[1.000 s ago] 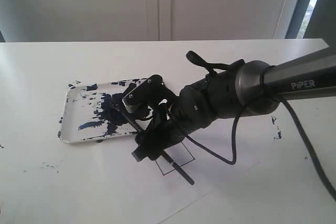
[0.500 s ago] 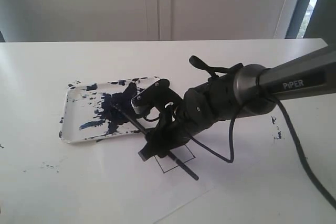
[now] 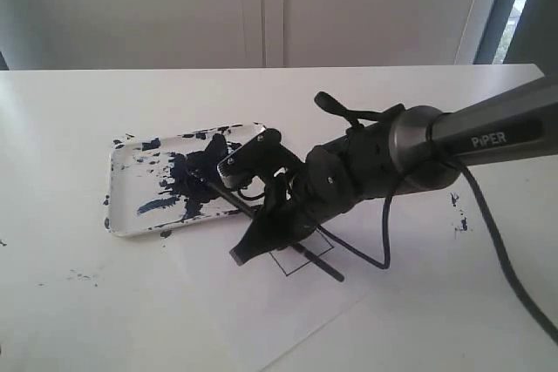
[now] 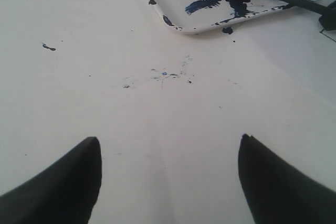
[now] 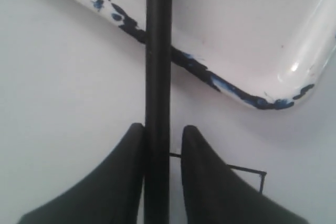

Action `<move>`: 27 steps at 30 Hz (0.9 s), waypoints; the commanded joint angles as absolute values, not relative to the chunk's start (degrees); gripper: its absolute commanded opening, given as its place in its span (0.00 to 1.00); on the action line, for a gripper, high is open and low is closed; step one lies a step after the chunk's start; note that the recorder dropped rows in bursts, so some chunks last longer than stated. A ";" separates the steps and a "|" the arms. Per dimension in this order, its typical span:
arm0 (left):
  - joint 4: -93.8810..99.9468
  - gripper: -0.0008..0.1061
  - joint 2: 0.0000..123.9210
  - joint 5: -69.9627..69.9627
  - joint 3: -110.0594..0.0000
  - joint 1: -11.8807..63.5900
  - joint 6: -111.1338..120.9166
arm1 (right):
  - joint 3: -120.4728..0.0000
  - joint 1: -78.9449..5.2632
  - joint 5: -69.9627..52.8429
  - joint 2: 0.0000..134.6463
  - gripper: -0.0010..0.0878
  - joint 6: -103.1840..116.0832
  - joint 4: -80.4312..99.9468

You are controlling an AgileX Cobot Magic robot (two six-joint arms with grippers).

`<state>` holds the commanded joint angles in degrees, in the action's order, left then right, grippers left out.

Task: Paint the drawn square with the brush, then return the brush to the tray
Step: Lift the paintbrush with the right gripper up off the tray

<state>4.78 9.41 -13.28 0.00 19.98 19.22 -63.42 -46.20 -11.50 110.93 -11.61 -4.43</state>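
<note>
Exterior view: the white bench (image 3: 61,119) is carrying the paint-splattered tray (image 3: 131,191) and a paper sheet (image 3: 235,311); pale wall panels (image 3: 261,6) are standing behind; the right gripper (image 3: 248,205) is closing on the brush (image 3: 320,265), its tip reaching into the tray and its handle crossing the drawn square (image 3: 289,264).

Left wrist view: the left gripper (image 4: 168,182) is hanging with fingers (image 4: 68,182) spread apart over speckled bench.

Right wrist view: both fingers (image 5: 202,182) are closing on the brush shaft across the tray rim.

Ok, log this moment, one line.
right gripper closing on brush | brush tip in tray | square looks unpainted | left gripper open, empty
</note>
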 joint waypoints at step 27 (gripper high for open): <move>4.78 0.71 9.41 -13.28 0.00 19.98 19.22 | -77.61 -46.20 -45.58 98.13 0.01 -11.83 -2.89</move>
